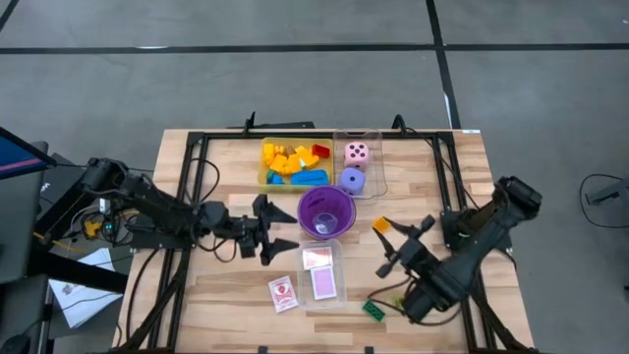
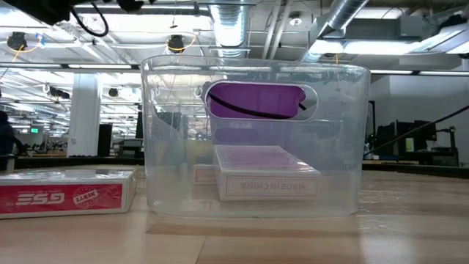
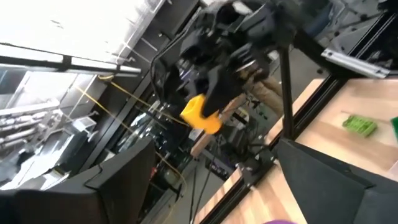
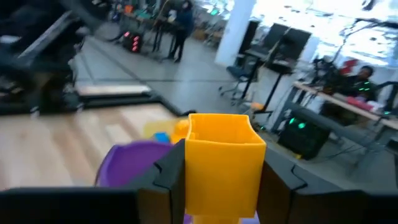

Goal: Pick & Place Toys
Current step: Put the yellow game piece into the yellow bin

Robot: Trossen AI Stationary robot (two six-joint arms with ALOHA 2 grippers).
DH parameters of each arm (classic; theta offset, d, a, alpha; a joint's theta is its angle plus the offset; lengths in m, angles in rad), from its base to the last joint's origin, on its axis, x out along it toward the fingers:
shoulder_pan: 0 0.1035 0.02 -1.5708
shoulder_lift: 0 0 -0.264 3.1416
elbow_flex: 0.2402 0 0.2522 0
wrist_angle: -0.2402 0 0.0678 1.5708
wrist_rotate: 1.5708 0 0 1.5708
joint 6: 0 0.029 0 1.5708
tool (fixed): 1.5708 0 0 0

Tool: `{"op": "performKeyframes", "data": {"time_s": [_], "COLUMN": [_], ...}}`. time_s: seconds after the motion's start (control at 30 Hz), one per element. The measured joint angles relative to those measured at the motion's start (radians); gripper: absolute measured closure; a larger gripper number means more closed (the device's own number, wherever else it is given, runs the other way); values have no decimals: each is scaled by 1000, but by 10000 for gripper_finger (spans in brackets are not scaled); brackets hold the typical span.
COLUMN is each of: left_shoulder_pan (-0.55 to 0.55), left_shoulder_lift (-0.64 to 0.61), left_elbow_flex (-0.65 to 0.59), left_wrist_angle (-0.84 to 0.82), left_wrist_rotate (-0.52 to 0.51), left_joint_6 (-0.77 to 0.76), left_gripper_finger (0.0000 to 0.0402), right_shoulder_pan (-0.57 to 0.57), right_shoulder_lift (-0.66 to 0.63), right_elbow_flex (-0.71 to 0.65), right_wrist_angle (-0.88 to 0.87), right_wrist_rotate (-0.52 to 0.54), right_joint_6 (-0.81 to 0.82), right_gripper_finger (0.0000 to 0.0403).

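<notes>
My right gripper (image 1: 389, 236) is shut on a yellow brick (image 4: 222, 163) and holds it above the table, just right of the purple translucent cup (image 1: 326, 213). The left wrist view also shows that brick (image 3: 201, 114) in the right arm's fingers. My left gripper (image 1: 272, 229) hangs open just left of the cup, with nothing between its fingers. More bricks fill the yellow tray (image 1: 263, 180) at the far side. A pink die (image 1: 357, 153) and a purple die (image 1: 352, 179) sit in a clear tray. A green brick (image 1: 373, 310) lies flat on the table near the front. My right gripper pinches the yellow brick by two opposite sides (image 4: 190, 171) between its two fingers (image 4: 166, 182). The fingers lie about level and point toward the far left, at the cup. The brick is lifted clear of the table and sticks out past the fingertips.
A clear tray (image 2: 168, 183) with a purple card deck (image 1: 324, 284) stands near the front, just before the cup. A red-white card pack (image 1: 283, 293) lies flat on the table to its left. A black frame (image 1: 197, 147) borders the table.
</notes>
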Motion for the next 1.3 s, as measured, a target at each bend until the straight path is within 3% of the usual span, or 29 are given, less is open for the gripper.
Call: {"op": "performKeyframes", "data": {"time_s": [0.1,0.33,0.47,0.67,1.03,1.17,1.3], "left_shoulder_pan": [-32,-93,-122,-163,-224,-277,-349], "left_shoulder_lift": [1,18,19,19,18,18,18], "left_elbow_flex": [0,0,8,33,34,34,34], "left_wrist_angle": [6,14,41,39,37,36,36], "left_wrist_rotate": [-9,-103,-104,-104,-122,-204,-323], "left_joint_6": [23,101,105,106,154,225,340], "left_gripper_finger": [57,48,48,50,45,41,38], "right_shoulder_pan": [-35,-79,-78,-83,-100,-131,-175], "right_shoulder_lift": [0,0,1,31,64,63,63], "right_elbow_flex": [0,39,49,52,52,52,52], "right_wrist_angle": [35,131,314,728,1364,1618,1795], "right_wrist_rotate": [53,62,63,57,-114,-308,-499], "right_joint_6": [0,-38,-211,-638,-1290,-1504,-1609], "right_gripper_finger": [278,271,268,277,277,273,266]}}
